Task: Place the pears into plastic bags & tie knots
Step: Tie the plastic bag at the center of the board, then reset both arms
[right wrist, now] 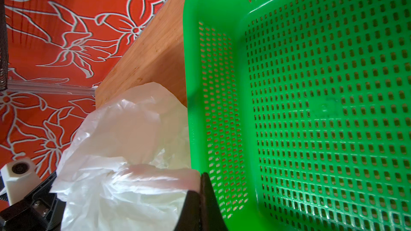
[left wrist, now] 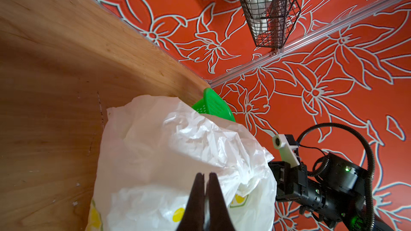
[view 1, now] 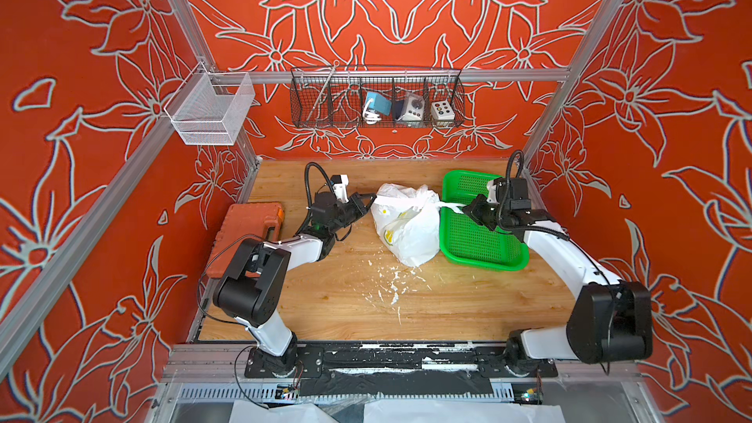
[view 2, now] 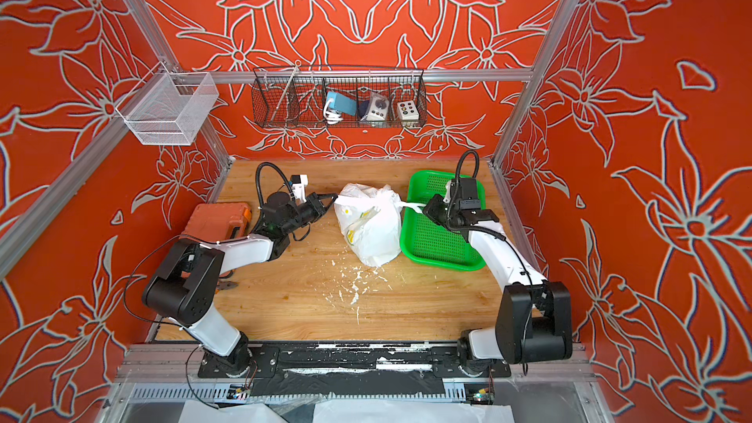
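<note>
Two claws, one bag. Going left to right: an orange case [view 1: 248,229] sits at the table [view 1: 447,311] edge, well out of it. The left claw [view 1: 369,198] is pinched tight on the bag's left handle [view 1: 388,199]; in the wrist view the jaws are together with white film between them. The bag [view 1: 407,229] sits mid-table, bulging, touching the tray [view 1: 480,246]. No pears visible and the tray's empty, so I reckon they're inside. The right claw [view 1: 464,209] is over the tray, clamped on the other handle [view 1: 449,206], which is pulled taut. Can't tell if a knot's formed. My worry: that film is thin, so pulling both ways could stretch or rip a handle, or slip it out of a claw. Pull upward and the bag might tip and spill.
</note>
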Robot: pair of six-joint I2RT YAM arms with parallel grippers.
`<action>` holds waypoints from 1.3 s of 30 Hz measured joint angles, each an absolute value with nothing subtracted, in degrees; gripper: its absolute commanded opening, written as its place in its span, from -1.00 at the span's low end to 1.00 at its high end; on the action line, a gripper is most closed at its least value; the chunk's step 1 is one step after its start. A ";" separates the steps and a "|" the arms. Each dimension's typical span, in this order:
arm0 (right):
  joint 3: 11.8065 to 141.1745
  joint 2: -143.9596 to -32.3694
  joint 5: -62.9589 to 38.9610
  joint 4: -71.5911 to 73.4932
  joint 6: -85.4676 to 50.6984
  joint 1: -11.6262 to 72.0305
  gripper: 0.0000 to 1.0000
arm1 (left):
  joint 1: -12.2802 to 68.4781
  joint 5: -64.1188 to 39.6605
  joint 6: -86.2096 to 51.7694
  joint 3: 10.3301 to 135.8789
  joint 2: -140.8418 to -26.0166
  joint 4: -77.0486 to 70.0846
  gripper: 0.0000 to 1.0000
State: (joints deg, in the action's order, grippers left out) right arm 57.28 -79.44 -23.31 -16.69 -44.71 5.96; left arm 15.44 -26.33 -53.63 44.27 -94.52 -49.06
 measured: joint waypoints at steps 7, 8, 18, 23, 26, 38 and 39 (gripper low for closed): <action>56.34 -80.20 -28.08 -11.51 -44.75 5.50 -1.00 | 14.20 -26.74 -53.36 44.36 -94.48 -50.17 -1.00; 56.14 -80.20 -28.64 -10.87 -44.73 5.39 -0.94 | 14.09 -26.94 -53.25 44.58 -94.48 -50.15 -0.91; 57.49 -77.73 -26.26 -11.40 -42.35 2.33 0.95 | 10.55 -24.45 -46.81 50.43 -91.42 -44.40 0.49; 62.17 -72.88 -19.29 -17.02 -39.31 1.02 0.95 | 9.21 -18.50 -41.28 52.05 -83.96 -39.07 0.53; 65.93 -71.09 -10.35 -20.45 -36.73 -0.08 0.95 | 8.58 -10.28 -36.03 50.37 -78.13 -38.00 0.57; 44.93 -74.30 20.03 -2.85 -12.91 -0.89 0.95 | 7.64 16.58 -6.09 20.93 -60.88 -43.92 0.65; 42.37 -75.02 19.64 -0.54 -12.25 -0.75 0.95 | 7.38 17.12 -5.02 18.04 -60.47 -44.23 0.65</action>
